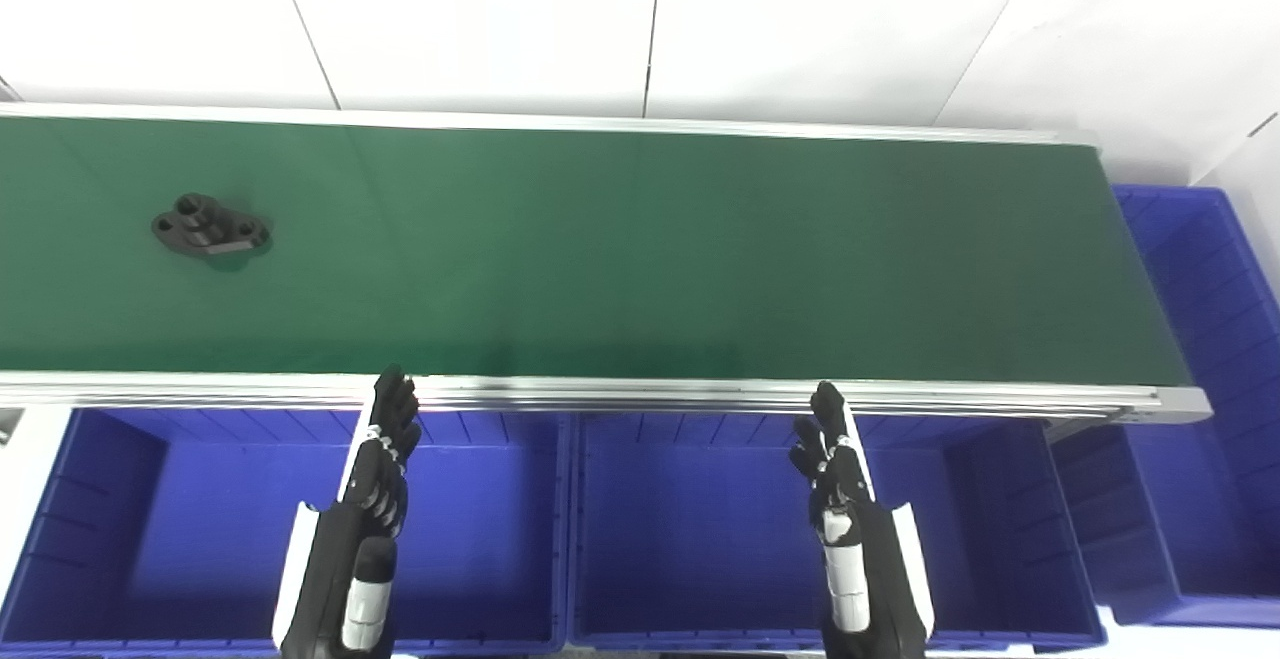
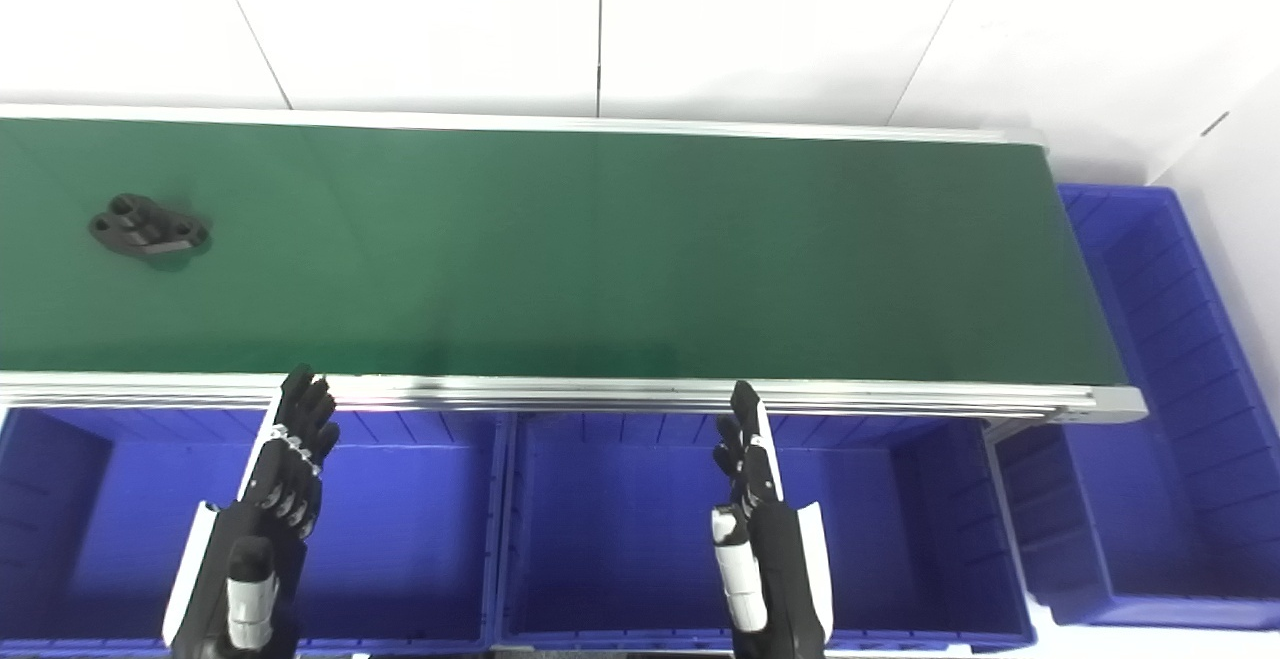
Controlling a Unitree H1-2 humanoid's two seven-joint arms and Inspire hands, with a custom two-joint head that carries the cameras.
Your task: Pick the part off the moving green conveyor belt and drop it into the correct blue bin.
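A black flat part (image 1: 210,227) with round holes lies on the green conveyor belt (image 1: 640,259) at its far left. My left hand (image 1: 385,459) hovers over the left blue bin (image 1: 110,499), fingers extended and apart, holding nothing, well to the right of and nearer than the part. Over the middle blue bin (image 1: 700,529) my right hand (image 1: 830,459) is likewise open and empty. Both fingertips reach about the belt's near metal rail.
A third blue bin (image 1: 1200,339) stands beyond the belt's right end and wraps round the corner. The aluminium rail (image 1: 640,394) runs along the belt's near edge. White wall panels lie behind the belt.
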